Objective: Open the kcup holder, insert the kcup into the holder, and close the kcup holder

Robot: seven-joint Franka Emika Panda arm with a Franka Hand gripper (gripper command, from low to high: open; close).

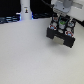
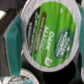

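Green foil tops the kcup [image 2: 52, 35], which fills your wrist view directly below the gripper [image 1: 61, 21]; the lid is round, glossy, white-rimmed. In the exterior view, the gripper hangs over the black, boxy kcup holder [image 1: 61, 34], on the pale tabletop [image 1: 30, 57]. The fingers are gripping the kcup.

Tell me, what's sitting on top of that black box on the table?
The gripper hangs right over the kcup holder, with the kcup, green lid reading DARK MAGIC, between its fingers. The gripper covers the holder's top, so any opening there stays hidden.
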